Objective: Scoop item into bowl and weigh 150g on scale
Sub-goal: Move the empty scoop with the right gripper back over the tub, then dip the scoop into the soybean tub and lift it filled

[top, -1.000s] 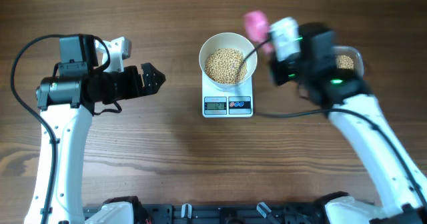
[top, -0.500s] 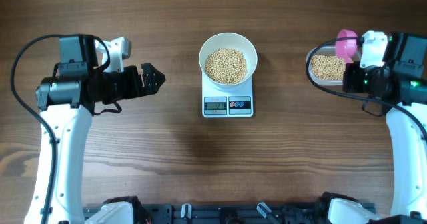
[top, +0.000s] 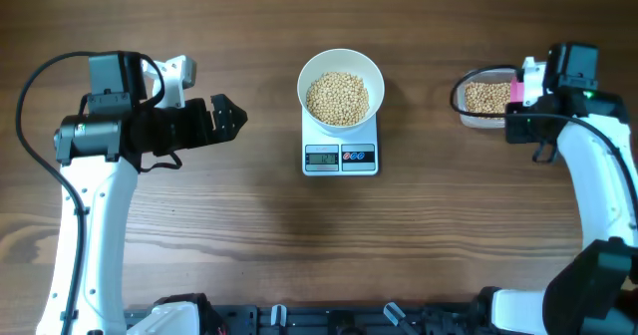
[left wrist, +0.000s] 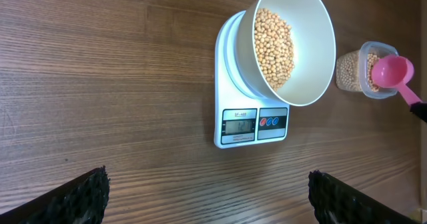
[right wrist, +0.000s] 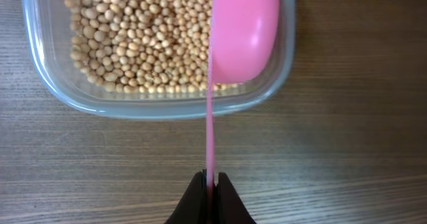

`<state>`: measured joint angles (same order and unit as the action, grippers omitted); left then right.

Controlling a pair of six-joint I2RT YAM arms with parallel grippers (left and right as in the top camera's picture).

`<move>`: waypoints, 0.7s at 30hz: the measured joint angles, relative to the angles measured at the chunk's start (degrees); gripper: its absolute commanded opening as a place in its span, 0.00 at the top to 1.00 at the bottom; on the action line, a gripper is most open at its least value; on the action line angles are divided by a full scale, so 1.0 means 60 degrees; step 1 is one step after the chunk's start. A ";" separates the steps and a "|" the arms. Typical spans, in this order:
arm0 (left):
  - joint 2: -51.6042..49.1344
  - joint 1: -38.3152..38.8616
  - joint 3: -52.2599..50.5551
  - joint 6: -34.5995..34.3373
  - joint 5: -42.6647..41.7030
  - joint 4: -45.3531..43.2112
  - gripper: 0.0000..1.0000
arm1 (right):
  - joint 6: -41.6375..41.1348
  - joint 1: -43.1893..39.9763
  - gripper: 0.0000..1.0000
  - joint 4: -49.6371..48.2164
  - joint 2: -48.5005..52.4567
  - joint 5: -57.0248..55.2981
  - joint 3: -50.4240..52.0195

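The white bowl (top: pixel 310 69) stands on the scale (top: pixel 340 158) at mid-table, holding a pile of tan beans (top: pixel 337 98). More beans (right wrist: pixel 133 37) lie in a clear tub (right wrist: pixel 160 107) at the right. My right gripper (right wrist: pixel 210 179) is shut on the thin handle of a pink scoop (right wrist: pixel 244 31), whose cup hangs over the tub's right end. My left gripper (top: pixel 227 119) is open and holds nothing, well left of the scale. In the left wrist view the bowl (left wrist: pixel 313 51), scale (left wrist: pixel 230 71) and scoop (left wrist: pixel 390 71) lie ahead of its spread fingertips (left wrist: pixel 93 184).
The clear tub (top: pixel 483 122) sits right of the scale, under my right wrist. The scale's display (left wrist: pixel 239 125) and button panel face the table's front edge. Bare wood lies between my left gripper and the scale.
My right arm swung away from the bowl to the right, carrying the pink scoop, and now holds it over the tub. The left arm has not moved.
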<state>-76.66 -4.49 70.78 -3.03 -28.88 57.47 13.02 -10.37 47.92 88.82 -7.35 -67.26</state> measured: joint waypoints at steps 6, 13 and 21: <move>0.0000 0.0000 0.0000 0.0000 0.0000 0.0004 0.00 | -0.0011 0.0605 0.96 -0.0135 0.0601 -0.0106 0.0000; 0.0000 0.0000 0.0000 0.0000 0.0000 0.0000 0.00 | -0.0153 0.0812 0.96 -0.0175 0.0878 0.0557 0.0000; 0.0000 0.0000 0.0000 0.0000 0.0000 0.0000 0.00 | -0.0423 0.0801 0.96 -0.0168 0.0896 0.1479 0.0000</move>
<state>-76.66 -4.49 70.78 -3.03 -28.88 57.47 10.48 -5.56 46.92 94.19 1.52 -67.26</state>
